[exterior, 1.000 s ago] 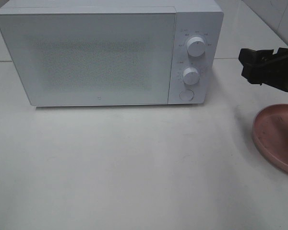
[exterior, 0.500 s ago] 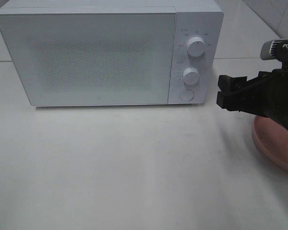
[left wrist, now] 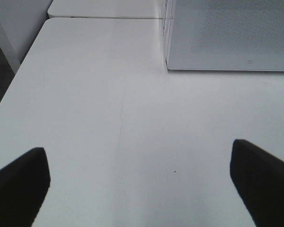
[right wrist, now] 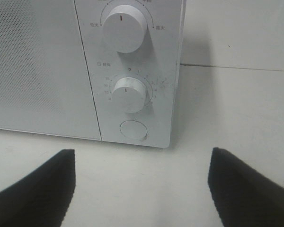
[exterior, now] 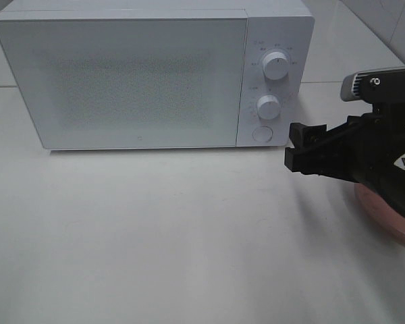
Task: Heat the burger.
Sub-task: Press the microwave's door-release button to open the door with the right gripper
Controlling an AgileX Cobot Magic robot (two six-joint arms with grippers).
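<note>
The burger is hidden in every view. A white microwave point(exterior: 121, 81) stands at the back of the table with its door shut. Its panel carries two knobs point(right wrist: 128, 92) and a round button point(right wrist: 133, 130). My right gripper point(exterior: 293, 147) hovers open and empty just right of the panel, level with the button point(exterior: 261, 134), its fingers pointing at the microwave. In the right wrist view the right gripper point(right wrist: 142, 189) faces the panel with bare table between its fingers. My left gripper point(left wrist: 139, 189) is open over bare table, left of the microwave's front; the exterior view does not show it.
A sliver of the pink plate point(exterior: 385, 217) shows under my right arm at the table's right edge. The white table point(exterior: 155, 236) stretches in front of the microwave. The table's left edge point(left wrist: 19, 75) drops off beside the left gripper.
My right arm has swung in from the far right, moving left and lower toward the microwave's panel, and now covers most of the pink plate. Its jaws stay as wide as before.
</note>
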